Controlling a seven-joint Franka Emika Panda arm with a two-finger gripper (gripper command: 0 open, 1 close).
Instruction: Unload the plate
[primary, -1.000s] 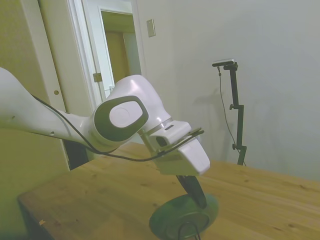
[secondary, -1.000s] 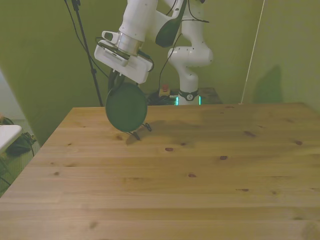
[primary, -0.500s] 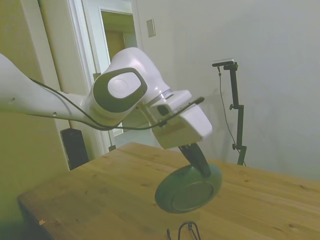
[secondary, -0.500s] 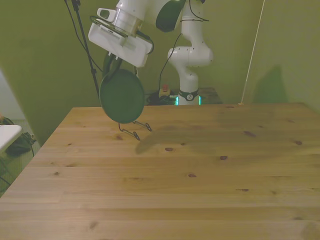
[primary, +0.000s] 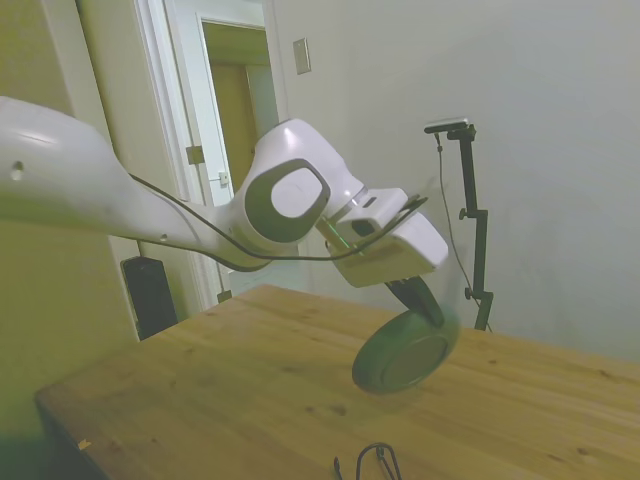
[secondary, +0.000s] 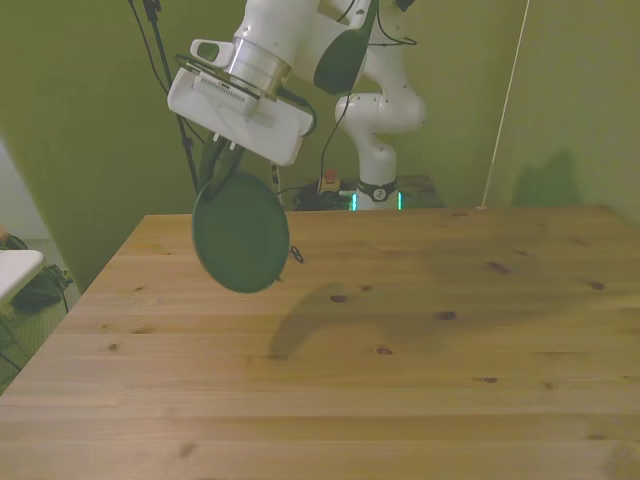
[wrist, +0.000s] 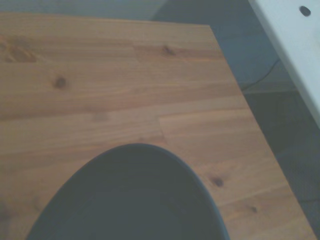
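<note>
The plate (secondary: 240, 235) is hanging on edge in the air above the table (secondary: 400, 380), clear of the wood, toward the front view's left and nearer the far edge than the near one. The gripper (secondary: 222, 168) is sitting directly above it, its fingers pinching the plate's upper rim. The wire rack (primary: 368, 461) is standing on the table below and behind the plate; in the front view only a bit of it is peeking out at the plate's right edge, and in the side view it is lying at the picture's bottom, well apart from the plate. In the wrist view the plate (wrist: 130, 200) is hanging over the table near a corner.
</note>
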